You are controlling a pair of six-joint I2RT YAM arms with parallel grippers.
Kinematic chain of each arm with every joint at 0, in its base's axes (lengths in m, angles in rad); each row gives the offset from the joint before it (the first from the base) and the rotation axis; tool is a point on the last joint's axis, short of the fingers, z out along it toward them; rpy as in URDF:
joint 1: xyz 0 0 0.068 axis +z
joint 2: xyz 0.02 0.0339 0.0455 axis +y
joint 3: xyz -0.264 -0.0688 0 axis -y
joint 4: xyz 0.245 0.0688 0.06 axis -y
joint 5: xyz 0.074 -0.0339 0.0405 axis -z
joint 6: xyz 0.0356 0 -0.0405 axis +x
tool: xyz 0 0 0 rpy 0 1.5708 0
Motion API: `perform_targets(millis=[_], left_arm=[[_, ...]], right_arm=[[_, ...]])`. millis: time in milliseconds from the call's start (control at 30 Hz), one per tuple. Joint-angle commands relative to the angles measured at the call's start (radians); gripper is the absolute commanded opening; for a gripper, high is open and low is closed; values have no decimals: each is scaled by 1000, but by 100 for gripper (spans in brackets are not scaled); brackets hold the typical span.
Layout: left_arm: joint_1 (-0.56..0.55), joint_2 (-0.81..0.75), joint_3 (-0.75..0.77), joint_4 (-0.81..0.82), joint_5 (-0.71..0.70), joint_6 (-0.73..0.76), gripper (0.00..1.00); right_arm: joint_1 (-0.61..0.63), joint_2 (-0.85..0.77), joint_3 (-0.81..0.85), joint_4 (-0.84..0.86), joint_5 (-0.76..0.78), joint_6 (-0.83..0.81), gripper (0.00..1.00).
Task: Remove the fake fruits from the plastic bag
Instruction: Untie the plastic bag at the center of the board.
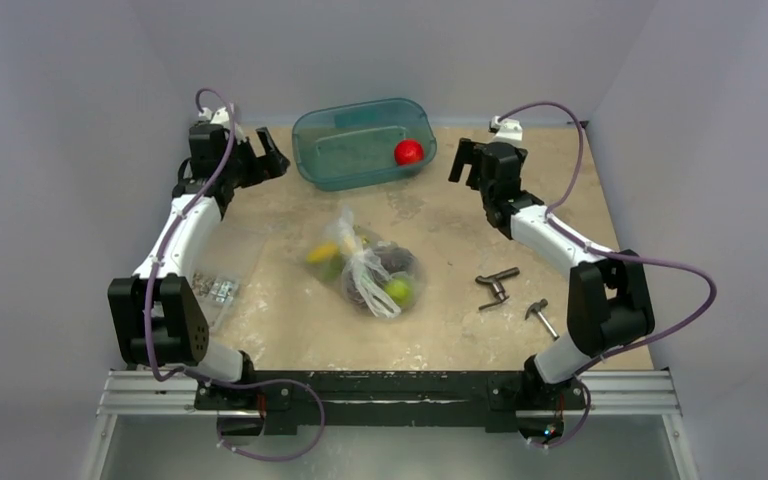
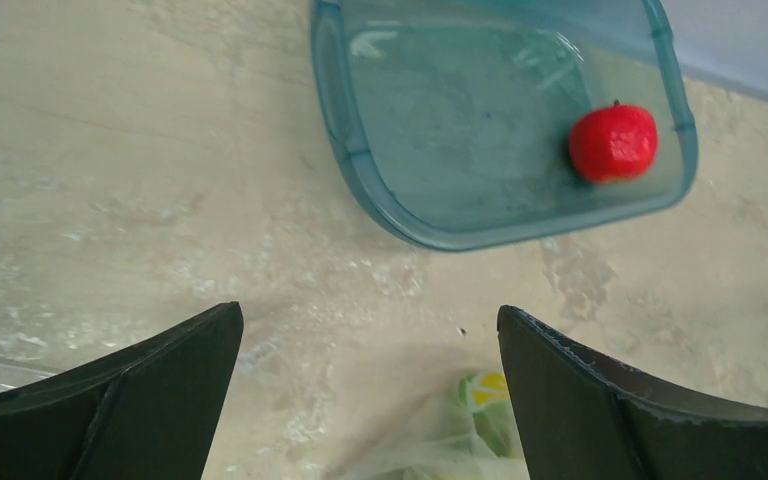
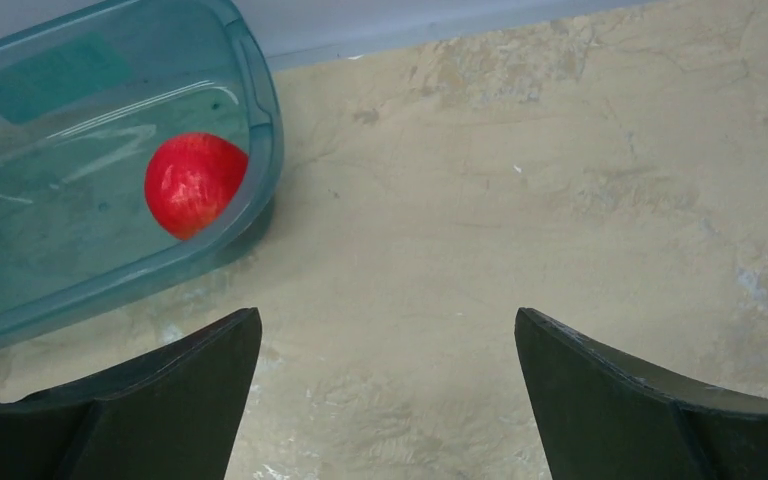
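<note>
The clear plastic bag [image 1: 365, 268] lies at the table's middle with its whitish bunched folds on top. Inside it show a yellow banana [image 1: 323, 251], a dark purple grape bunch [image 1: 396, 260] and a round green fruit [image 1: 398, 291]. The bag's top edge, with a green and yellow fruit, also shows in the left wrist view [image 2: 460, 430]. My left gripper [image 1: 272, 157] is open and empty at the far left, apart from the bag. My right gripper [image 1: 468, 160] is open and empty at the far right, over bare table.
A teal translucent tub [image 1: 332, 130] stands at the back middle between the grippers, with a red round fruit [image 1: 408, 152] in it. A flat clear box of metal parts [image 1: 215, 290] lies at the left edge. Metal tools [image 1: 497, 285] lie at the right.
</note>
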Motion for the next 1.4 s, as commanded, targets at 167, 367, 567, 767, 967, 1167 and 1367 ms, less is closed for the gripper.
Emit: perform_targets(millis=[167,367,567,767,967,1167,1367], left_arm=[[-150,-36,113,-173,134,67,100],[-252,-47,146,-251,146,136,100],[-351,-20,213,-382,169,160,98],[-422,-4,276,-499,129,178,98],[-467,-22,308,-569,98,229,89],[-500,-24,318,-591,126,236,59],[-534,-23,344,-642,70,292,48]], right_arm=[[164,11,83,-116,61,151,99],[230,67,115,-209,-259,259,99],[284,-65,-141,72,-547,256,99],[330,-98,-203,65,-630,211,99],[354,-176,-286,131,-630,200,99],[390,-253,-415,321,-677,226,93],[404,-193,-410,420,-734,245,76]])
